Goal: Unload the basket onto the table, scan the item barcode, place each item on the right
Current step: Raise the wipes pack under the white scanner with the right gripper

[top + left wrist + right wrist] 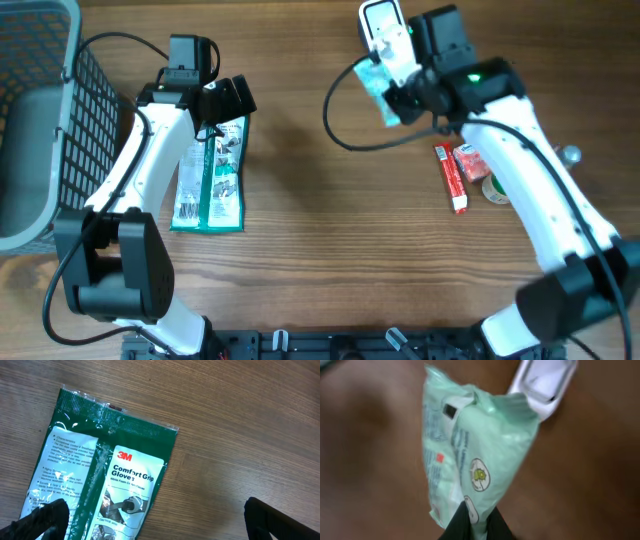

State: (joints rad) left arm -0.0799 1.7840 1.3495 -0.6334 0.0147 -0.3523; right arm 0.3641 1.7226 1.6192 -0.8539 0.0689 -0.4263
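Mint-green pouch (470, 445) offered up to the white scanner (547, 380)
The right fingers (456, 529) are clamped on one end of the pouch, holding it just before the scanner with its printed face showing, probably to present the barcode; whether pouch and scanner touch is unclear. Well left of the scanner, the left fingers (45, 517) stand wide apart over a 3M gloves pack (110, 475) lying flat on the bench, gripping nothing. A basket (95, 110) sits farther left. A red tube (450, 180) and can lie below-right of the scanner, obstructing nothing.
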